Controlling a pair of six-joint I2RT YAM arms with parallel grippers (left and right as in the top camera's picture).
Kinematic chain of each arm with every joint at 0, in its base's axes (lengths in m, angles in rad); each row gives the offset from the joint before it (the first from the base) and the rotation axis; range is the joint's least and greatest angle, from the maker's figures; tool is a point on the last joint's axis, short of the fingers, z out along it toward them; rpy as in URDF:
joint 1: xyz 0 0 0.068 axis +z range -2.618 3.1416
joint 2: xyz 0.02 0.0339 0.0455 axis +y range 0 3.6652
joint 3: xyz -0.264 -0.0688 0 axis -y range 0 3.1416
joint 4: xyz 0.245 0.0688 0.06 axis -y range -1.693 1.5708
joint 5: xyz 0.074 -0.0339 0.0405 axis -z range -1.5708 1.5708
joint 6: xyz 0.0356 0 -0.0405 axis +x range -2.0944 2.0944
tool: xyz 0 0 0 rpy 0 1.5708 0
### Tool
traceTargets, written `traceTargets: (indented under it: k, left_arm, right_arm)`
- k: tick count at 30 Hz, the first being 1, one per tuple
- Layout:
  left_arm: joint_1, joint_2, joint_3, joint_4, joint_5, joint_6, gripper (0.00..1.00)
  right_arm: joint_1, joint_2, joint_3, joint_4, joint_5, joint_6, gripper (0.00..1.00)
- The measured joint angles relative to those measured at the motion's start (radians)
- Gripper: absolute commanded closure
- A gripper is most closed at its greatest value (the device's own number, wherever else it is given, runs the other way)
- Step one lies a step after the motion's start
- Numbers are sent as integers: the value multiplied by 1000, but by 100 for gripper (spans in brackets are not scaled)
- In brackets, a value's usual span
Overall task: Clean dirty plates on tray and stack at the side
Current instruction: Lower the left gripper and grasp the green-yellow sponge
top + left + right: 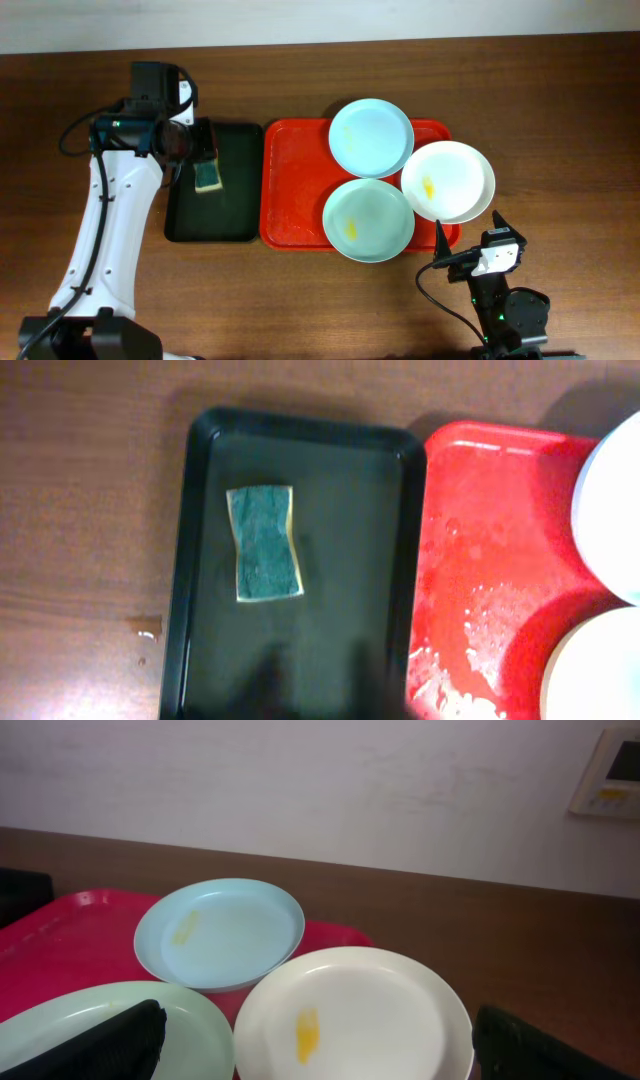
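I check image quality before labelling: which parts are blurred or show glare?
Left wrist view: left fingers smeared dark at bottom edge, wet red tray glinting, sponge sharp. Right wrist view: right fingers soft, white plate clear. Overhead: evenly lit, sharp.

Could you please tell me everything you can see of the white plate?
The white plate is round and shallow with a low raised rim, smooth and glossy, probably plastic. It sits upright, with one small yellow smear left of its centre. It rests at the right end of the red tray, overhanging that rim. Its edge meets the upper mint-blue plate and the lower mint-blue plate; any overlap I cannot tell. The open right gripper is near, not touching.
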Motion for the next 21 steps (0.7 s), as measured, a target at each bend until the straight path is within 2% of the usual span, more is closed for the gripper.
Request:
traceTargets:
  k: [4,6,8,10,11,16,19,20,21]
  left_arm:
    - [0,27,0,30,-1,-1,99]
    - [0,54,0,31,-21,-1,92]
    - [0,84,0,35,-47,-1,74]
    - [3,117,0,44,-68,-5,62]
    - [6,132,0,46,-72,-8,59]
    - [43,212,0,73,-67,13,63]
    - [63,251,0,113,-24,52,80]
    - [67,261,0,124,-16,55,82]
    - [70,271,0,142,-10,67,80]
  right_arm:
    - [0,0,0,0,0,0,2]
    - [0,0,0,0,0,0,2]
    - [0,0,0,0,0,0,2]
    - [0,0,0,0,0,0,2]
    - [0,0,0,0,0,0,2]
    - [0,0,0,0,0,0,2]
    - [0,0,0,0,0,0,2]
    - [0,0,0,0,0,0,2]
    - [0,0,0,0,0,0,2]
